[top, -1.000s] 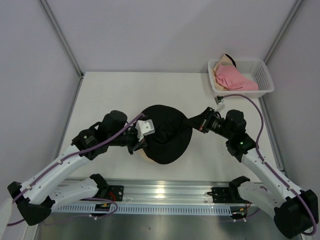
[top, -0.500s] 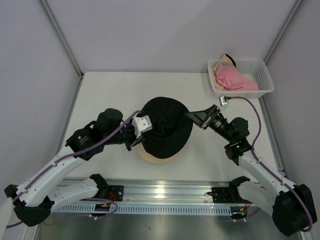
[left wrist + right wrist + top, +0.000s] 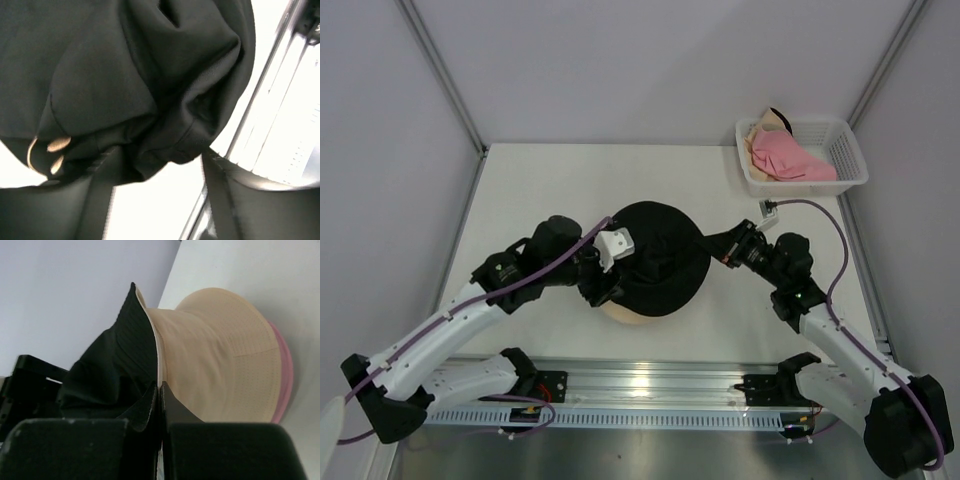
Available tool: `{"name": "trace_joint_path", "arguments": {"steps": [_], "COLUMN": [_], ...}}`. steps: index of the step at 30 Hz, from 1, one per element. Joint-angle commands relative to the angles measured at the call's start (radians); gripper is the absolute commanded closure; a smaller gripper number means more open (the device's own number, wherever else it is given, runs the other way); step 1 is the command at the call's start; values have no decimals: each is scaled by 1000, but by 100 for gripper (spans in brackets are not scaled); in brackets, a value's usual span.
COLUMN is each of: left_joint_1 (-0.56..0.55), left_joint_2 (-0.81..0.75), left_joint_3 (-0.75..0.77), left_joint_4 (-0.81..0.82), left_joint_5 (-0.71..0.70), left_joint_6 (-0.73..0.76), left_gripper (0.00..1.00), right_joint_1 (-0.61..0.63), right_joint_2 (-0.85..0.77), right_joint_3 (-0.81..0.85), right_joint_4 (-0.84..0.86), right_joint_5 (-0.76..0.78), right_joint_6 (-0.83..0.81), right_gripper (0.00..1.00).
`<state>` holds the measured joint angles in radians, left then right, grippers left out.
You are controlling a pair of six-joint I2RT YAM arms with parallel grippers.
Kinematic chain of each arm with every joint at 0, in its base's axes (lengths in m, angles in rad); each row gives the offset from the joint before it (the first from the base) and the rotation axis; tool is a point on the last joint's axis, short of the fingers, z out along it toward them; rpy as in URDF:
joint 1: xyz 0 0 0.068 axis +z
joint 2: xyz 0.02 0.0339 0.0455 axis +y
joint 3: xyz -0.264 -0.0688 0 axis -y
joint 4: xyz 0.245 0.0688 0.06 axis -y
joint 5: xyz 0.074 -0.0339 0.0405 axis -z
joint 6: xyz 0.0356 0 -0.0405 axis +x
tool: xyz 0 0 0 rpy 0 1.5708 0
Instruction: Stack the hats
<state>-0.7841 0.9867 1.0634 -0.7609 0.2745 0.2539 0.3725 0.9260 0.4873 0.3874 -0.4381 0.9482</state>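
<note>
My right gripper is closed to a narrow slit on the brim of the black hat, pinching it at the hat's right edge. My left gripper is on the opposite side with its jaws set apart. A fold of the same black fabric bulges down between them, and bare surface shows through the gap below it. A small yellowish mark shows on the cloth near my left finger.

The black hat is held over the middle of the surface, a little toward the near edge. It is held above the peach hat, whose brim peeks out at the near-left side. From my right wrist the peach hat stands crown-up, and a thin pink edge shows under its rim.

In the far right corner a white lattice basket holds a crumpled pink hat, with a pale beige one tucked against its far left wall.
</note>
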Motion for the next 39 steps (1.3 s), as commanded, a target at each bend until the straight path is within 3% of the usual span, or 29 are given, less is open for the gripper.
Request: {"name": "trace_joint_path", "arguments": {"steps": [1, 2, 3, 5, 7, 11, 15, 20, 26, 30, 39], "left_joint_1": [-4, 2, 8, 61, 133, 366, 474, 506, 514, 528, 557], "left_joint_2": [-97, -130, -216, -296, -367, -346, -270, -183, -117, -143, -114], "left_joint_3": [-22, -49, -65, -127, -144, -141, -207, -318, -402, -539, -552], "left_joint_4": [81, 113, 197, 276, 317, 246, 274, 447, 593, 932, 976], "left_joint_5": [-101, -188, -248, -363, -359, -313, -142, -32, 44, 149, 316], "left_joint_6": [-139, -174, -259, -403, -505, -784, -921, -1091, -1140, -1153, -1055], "left_gripper": [25, 7, 1, 1, 1, 1, 3, 12, 17, 21, 24], "right_joint_1": [-6, -1, 5, 29, 46, 65, 69, 77, 78, 82, 95], "right_joint_2": [36, 49, 80, 111, 155, 237, 277, 270, 286, 313, 364], "right_joint_3": [31, 24, 14, -21, -50, -59, -64, -59, -55, -44, -12], "right_joint_4": [-64, -33, -13, 68, 128, 172, 203, 193, 199, 229, 232], "right_joint_5": [29, 21, 13, 7, 28, 32, 27, 48, 33, -2, -11], "right_joint_6": [-129, -121, -118, -108, -97, -94, -95, -109, -101, -81, -77], "right_gripper": [100, 100, 100, 100, 100, 100, 100, 100, 100, 100, 100]}}
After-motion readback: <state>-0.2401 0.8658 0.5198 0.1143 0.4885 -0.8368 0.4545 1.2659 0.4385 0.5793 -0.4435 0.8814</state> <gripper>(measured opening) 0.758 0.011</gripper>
